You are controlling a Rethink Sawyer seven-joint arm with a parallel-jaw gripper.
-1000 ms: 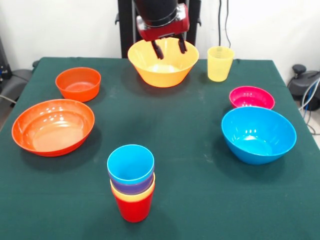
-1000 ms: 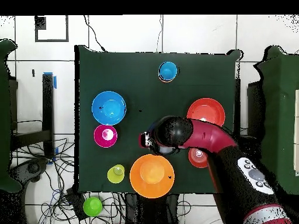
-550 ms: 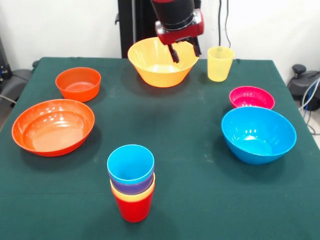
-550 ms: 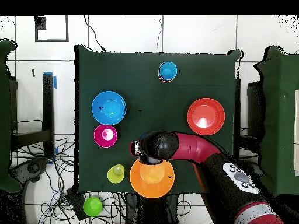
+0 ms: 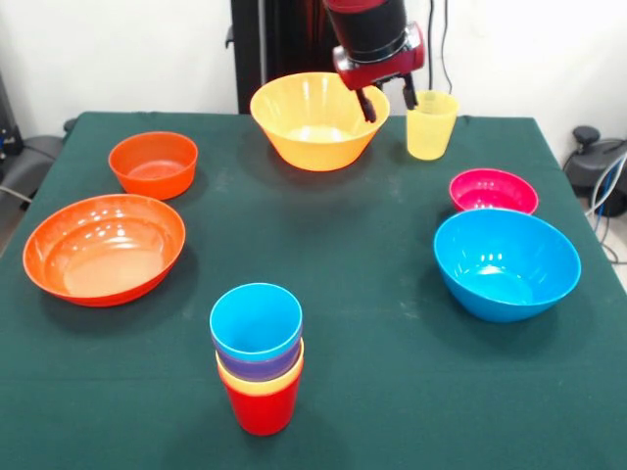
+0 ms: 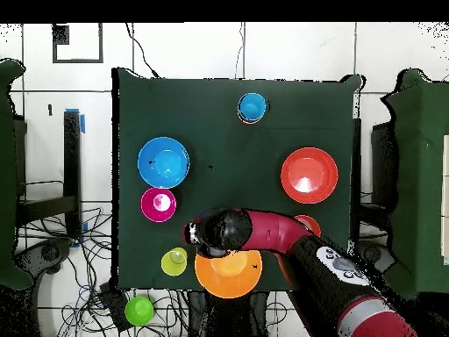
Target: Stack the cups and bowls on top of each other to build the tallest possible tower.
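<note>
Front view shows your gripper (image 5: 387, 100) spread and empty between the yellow bowl (image 5: 319, 119) and pale cup (image 5: 431, 124) at the counter's (image 5: 372, 264) back; that light, slick cup wants a rim pinch.

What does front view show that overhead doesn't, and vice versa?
Front only: the tool is open, between the large yellow-orange bowl and the pale yellow cup; the nested cup stack shows red, yellow, purple and blue layers. Overhead only: a green round object off the table. Both: blue bowl, pink bowl, wide orange bowl.
</note>
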